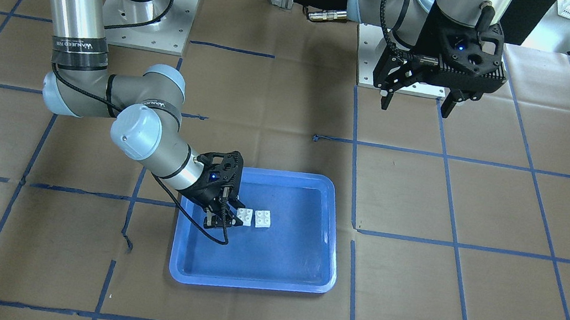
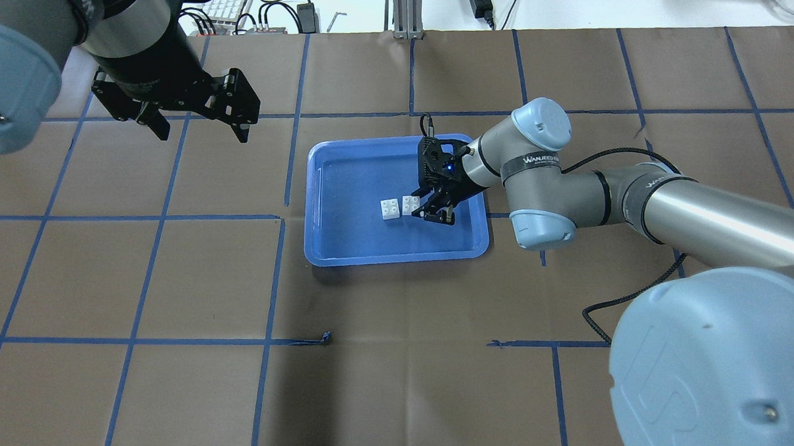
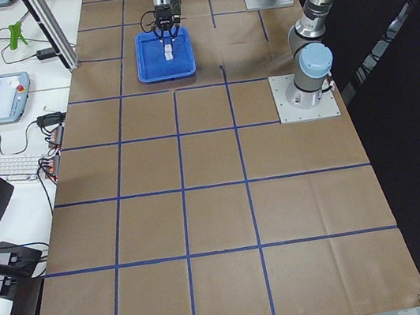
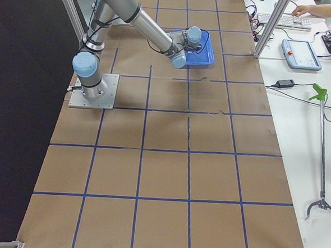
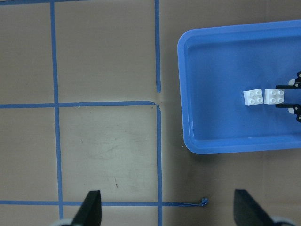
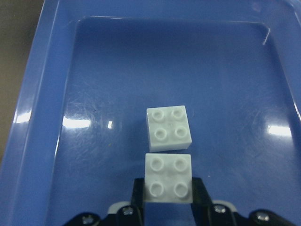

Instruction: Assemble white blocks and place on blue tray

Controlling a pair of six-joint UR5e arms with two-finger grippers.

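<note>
Two white blocks lie side by side, a small gap apart, inside the blue tray [image 1: 245,283]. My right gripper [image 1: 225,220] reaches low into the tray, its fingers closed on the sides of the nearer white block [image 6: 168,182], also seen in the overhead view [image 2: 411,205]. The other white block [image 6: 168,128] sits free just beyond it [image 2: 390,209]. I cannot tell whether the held block is lifted off the tray floor. My left gripper [image 2: 199,127] is open and empty, high above the bare table, well away from the tray [image 2: 396,259].
The table is covered in brown paper with a grid of blue tape [image 2: 276,281]. The two arm bases [image 1: 148,23] stand at the robot's side. A keyboard, cables and a tablet [image 3: 1,99] lie beyond the table's edge.
</note>
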